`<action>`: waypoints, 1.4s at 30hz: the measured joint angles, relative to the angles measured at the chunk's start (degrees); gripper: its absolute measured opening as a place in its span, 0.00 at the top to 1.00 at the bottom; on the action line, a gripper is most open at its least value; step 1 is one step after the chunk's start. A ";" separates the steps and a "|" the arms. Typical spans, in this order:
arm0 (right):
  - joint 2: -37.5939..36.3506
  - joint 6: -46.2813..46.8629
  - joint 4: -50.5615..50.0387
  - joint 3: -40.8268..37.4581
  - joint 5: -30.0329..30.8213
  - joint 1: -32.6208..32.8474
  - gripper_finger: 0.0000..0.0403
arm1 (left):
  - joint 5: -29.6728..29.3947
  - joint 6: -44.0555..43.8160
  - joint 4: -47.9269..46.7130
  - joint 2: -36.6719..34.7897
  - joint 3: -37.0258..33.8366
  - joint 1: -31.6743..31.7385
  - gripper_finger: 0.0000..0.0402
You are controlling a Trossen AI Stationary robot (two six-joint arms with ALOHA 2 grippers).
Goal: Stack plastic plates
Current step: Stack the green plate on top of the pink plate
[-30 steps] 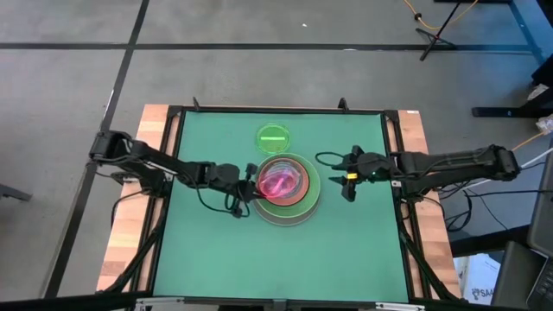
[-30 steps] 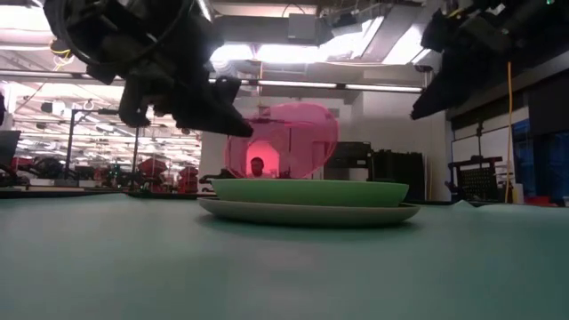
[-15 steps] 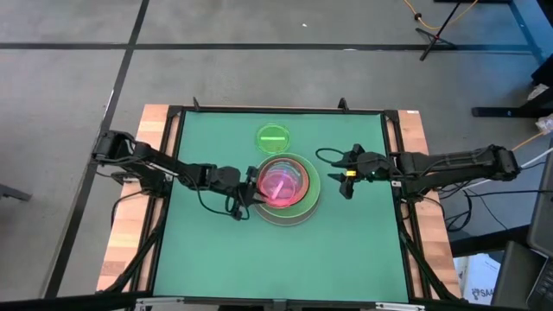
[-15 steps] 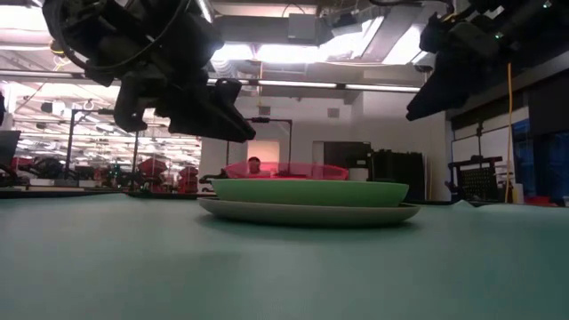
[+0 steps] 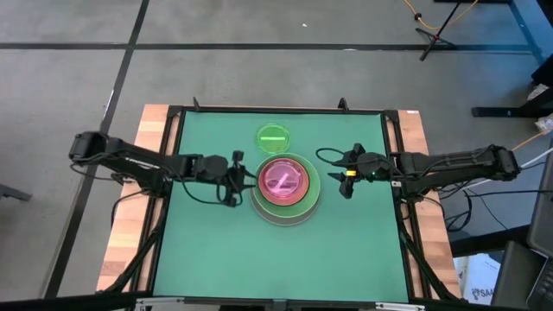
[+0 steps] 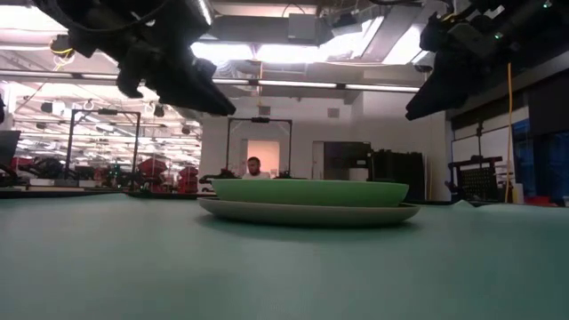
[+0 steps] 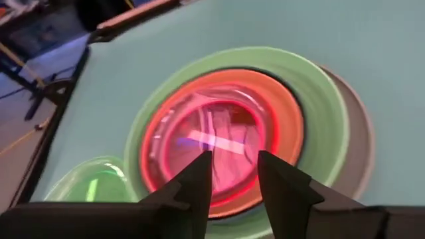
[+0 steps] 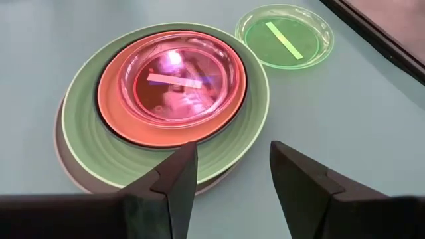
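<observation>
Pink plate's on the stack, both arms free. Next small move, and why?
Probably send the right gripper to the green plate. It is the only plate lying alone on the table, just beyond the stack, whose top is the pink plate. The right jaws are open and empty beside the stack; the left gripper, also empty, sits on the other side.

Small pink plate [image 5: 282,180], tilted on edge a second ago, now lies flat on the salmon plate [image 5: 303,195] atop the stack. Left end effector [image 5: 236,180] has let go, fingers apart, risen a little by the stack's rim.
</observation>
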 joint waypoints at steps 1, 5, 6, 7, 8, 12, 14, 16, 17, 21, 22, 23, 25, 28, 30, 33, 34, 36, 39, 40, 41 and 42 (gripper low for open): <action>0.00 0.00 0.00 0.02 -0.01 0.00 0.55 | 0.62 -0.59 0.24 -0.54 -0.21 1.06 0.71; 0.00 -0.25 0.00 0.02 0.17 0.00 0.55 | 2.22 -2.75 0.10 -1.87 -1.35 6.74 0.71; 0.00 -0.54 -0.02 0.02 0.80 0.00 0.55 | 2.20 -3.25 0.04 -1.86 -1.45 8.17 0.71; 0.00 -0.99 -0.01 0.02 1.57 0.01 0.55 | 1.81 -4.21 -0.07 -1.87 -1.52 9.46 0.71; 0.00 -1.30 0.00 0.02 2.26 0.00 0.55 | 1.06 -5.52 0.02 -1.86 -1.53 10.69 0.71; 0.00 -1.48 0.02 0.02 4.28 0.00 0.55 | -2.40 -11.32 -0.19 -1.70 -1.53 14.82 0.71; 0.00 -1.46 0.02 0.02 4.90 0.00 0.55 | -3.60 -12.52 -0.63 -1.71 -1.53 16.64 0.70; 0.00 -1.46 0.06 0.02 4.95 0.00 0.55 | -5.17 -13.19 -0.81 -1.68 -1.52 18.57 0.68; 0.00 -1.46 0.15 0.02 4.98 0.00 0.55 | -5.78 -13.40 -1.01 -1.47 -1.51 19.60 0.66; 0.01 -1.42 0.31 0.03 5.95 0.01 0.55 | -5.52 -16.34 -1.34 0.30 -1.51 23.34 0.60; 0.00 -1.42 0.31 0.04 6.00 0.00 0.55 | -5.52 -17.34 -1.08 0.93 -1.49 24.03 0.59; 0.02 -1.42 0.28 0.04 6.00 0.00 0.55 | -5.44 -18.00 -0.95 1.63 -1.49 24.67 0.59; 0.02 -1.40 0.27 0.04 6.03 0.00 0.55 | -4.77 -19.48 0.27 3.33 -1.51 25.83 0.59; 0.02 -1.57 0.22 0.04 6.01 0.01 0.55 | -2.12 -22.65 3.70 6.22 -1.17 27.37 0.59; 0.02 -2.54 0.23 0.04 6.32 0.01 0.55 | -1.55 -24.50 5.48 8.58 -0.63 28.31 0.59; 0.02 -2.92 0.20 0.04 7.90 0.00 0.55 | -2.72 -27.52 8.77 12.02 -0.22 29.74 0.59; 0.02 -2.91 0.20 0.04 8.21 0.02 0.55 | -2.81 -28.06 9.78 13.06 -0.22 30.03 0.59; 0.02 -2.89 0.17 0.04 8.53 0.00 0.55 | -2.82 -28.20 11.88 15.11 -0.22 30.18 0.59; 0.02 -2.89 0.09 0.04 8.54 0.01 0.55 | -2.80 -26.96 15.70 17.72 -0.22 30.14 0.59; 0.02 -2.89 0.07 0.06 8.53 0.01 0.55 | -3.18 -26.15 17.23 18.52 -0.22 30.14 0.59; 0.02 -2.89 0.11 0.07 8.52 0.02 0.55 | -3.89 -25.52 18.26 19.19 -0.22 30.12 0.59; 0.02 -2.89 0.09 0.07 8.52 0.00 0.55 | -4.46 -25.39 18.55 19.74 -0.19 29.94 0.59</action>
